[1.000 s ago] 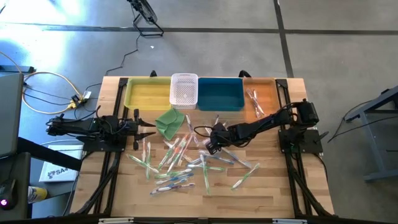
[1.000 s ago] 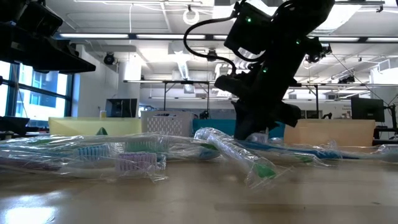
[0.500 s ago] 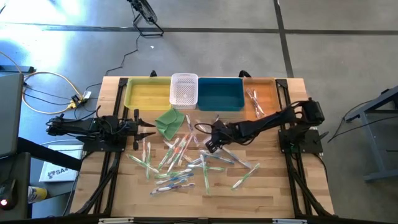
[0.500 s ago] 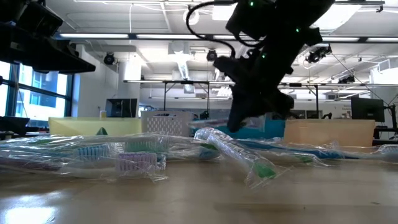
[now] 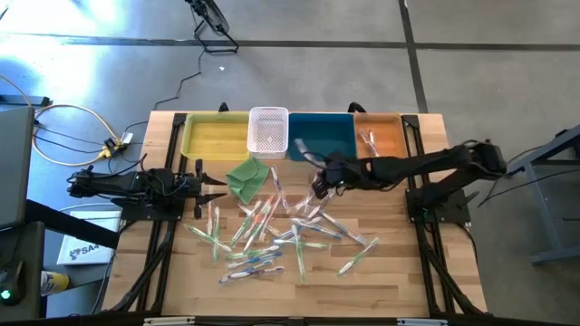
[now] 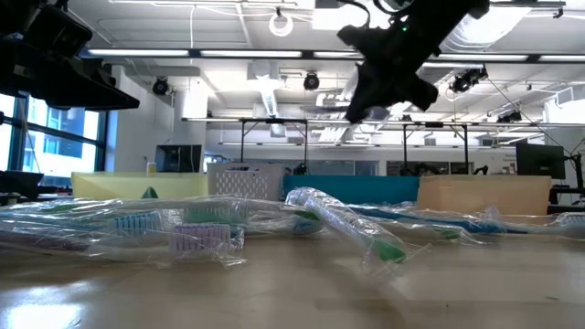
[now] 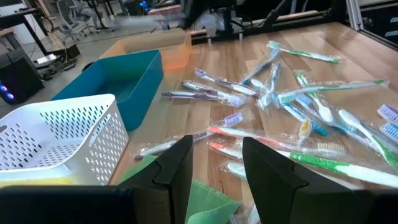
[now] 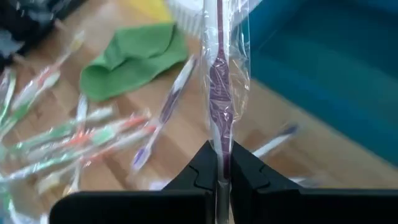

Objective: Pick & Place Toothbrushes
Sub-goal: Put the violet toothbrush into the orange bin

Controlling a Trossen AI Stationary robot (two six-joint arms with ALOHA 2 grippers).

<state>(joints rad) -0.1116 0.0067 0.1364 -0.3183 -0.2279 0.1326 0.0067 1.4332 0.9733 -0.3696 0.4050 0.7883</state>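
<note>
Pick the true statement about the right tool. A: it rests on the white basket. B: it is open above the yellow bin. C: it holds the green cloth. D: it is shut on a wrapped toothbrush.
D: the right wrist view shows the right tool pinched on a wrapped purple toothbrush, lifted off the table.

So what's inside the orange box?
A few wrapped toothbrushes lie inside the orange box at the table's back right. The high view shows no other kind of thing in there; what's underneath them can't be seen.
</note>
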